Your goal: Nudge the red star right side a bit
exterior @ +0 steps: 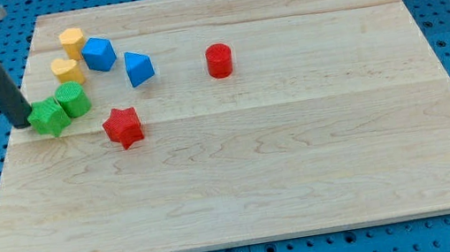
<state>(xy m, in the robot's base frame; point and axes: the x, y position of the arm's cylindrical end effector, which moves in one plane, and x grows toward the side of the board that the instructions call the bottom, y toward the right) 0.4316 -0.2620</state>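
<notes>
Two green blocks — beside my tip

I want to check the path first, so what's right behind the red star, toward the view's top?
Bare board lies directly behind the red star; farther up stands a blue block. My tip is off to the view's left by the green star. The star's far base is hidden.

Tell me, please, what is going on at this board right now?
A robot arm pushes blocks with a dark rod. My tip sits at the board's left edge, right beside the green star, which touches the green cylinder. The red star, the block to nudge rightward, lies apart, untouched.
</notes>
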